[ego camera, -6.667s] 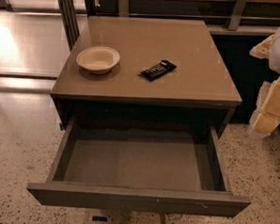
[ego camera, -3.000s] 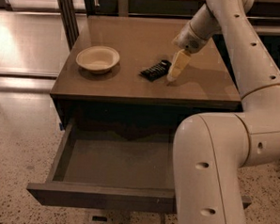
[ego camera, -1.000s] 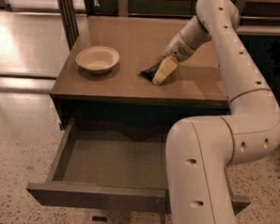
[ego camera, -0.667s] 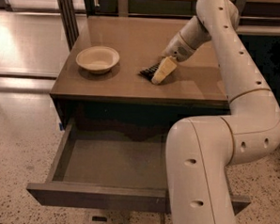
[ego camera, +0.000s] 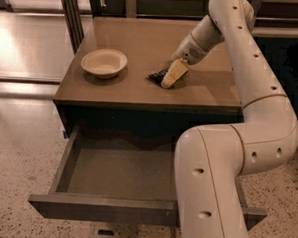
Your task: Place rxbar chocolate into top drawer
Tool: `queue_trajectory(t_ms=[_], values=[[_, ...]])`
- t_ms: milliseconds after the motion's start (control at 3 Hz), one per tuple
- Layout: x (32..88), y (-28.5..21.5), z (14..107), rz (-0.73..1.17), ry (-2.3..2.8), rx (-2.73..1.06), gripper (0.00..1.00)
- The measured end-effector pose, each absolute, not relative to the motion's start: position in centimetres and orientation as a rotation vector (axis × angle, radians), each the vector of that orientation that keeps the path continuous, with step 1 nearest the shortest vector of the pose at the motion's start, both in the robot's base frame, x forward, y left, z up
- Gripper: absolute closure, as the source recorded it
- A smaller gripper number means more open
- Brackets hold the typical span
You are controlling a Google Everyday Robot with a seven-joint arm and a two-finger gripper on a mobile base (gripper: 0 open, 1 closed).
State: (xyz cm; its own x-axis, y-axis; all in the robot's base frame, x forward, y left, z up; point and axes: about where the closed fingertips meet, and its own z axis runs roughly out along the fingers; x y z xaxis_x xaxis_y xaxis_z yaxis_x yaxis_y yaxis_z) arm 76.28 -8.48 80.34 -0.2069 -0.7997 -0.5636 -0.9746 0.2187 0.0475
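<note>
Lighting as I read it: warm, dim. Glare on floor [ego camera: 18, 41], left. Shadow beneath bowl [ego camera: 104, 62]. Top drawer [ego camera: 121, 172] back dark. Gripper [ego camera: 170, 77], well lit, low over cabinet top [ego camera: 138, 38].

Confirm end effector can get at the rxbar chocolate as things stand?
Probably yes. The end effector is down at the cabinet top, right at the rxbar chocolate; nothing stands between them, and the bowl sits well apart.

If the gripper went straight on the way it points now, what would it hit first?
The gripper slants down over the cabinet top, its tip right at the chocolate bar. It would likely meet the bar first, then the cabinet top beneath; whether it touches already is hard to judge.
</note>
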Motion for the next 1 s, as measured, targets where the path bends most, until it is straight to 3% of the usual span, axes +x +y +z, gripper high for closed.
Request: queue_trajectory(t_ms=[1000], values=[[75.71,-7.97,81.68,0.571,2.082,-1.632,1.0]])
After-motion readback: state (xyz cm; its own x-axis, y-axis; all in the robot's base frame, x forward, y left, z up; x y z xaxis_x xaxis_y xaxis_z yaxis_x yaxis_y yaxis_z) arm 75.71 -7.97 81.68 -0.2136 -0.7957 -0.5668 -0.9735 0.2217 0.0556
